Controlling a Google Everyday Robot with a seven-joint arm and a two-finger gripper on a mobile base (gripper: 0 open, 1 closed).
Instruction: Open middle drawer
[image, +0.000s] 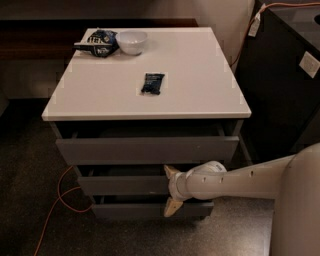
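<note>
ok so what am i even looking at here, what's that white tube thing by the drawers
That is a robot's arm, entering the picture from the right. The one camera looks down on a cabinet with a white top and three grey drawers. At the arm's tip is a two-finger pincer, fingers apart, one above and one below the front of the middle drawer. It carries no object. On top lie a bowl, a bag beside it, and a dark packet. The top drawer stands partly open.

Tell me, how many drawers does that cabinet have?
3, stacked. The top drawer is pulled out, the middle drawer is under it, and the bottom drawer is near the floor. The gripper is open at the middle drawer's front. None look hidden.
</note>
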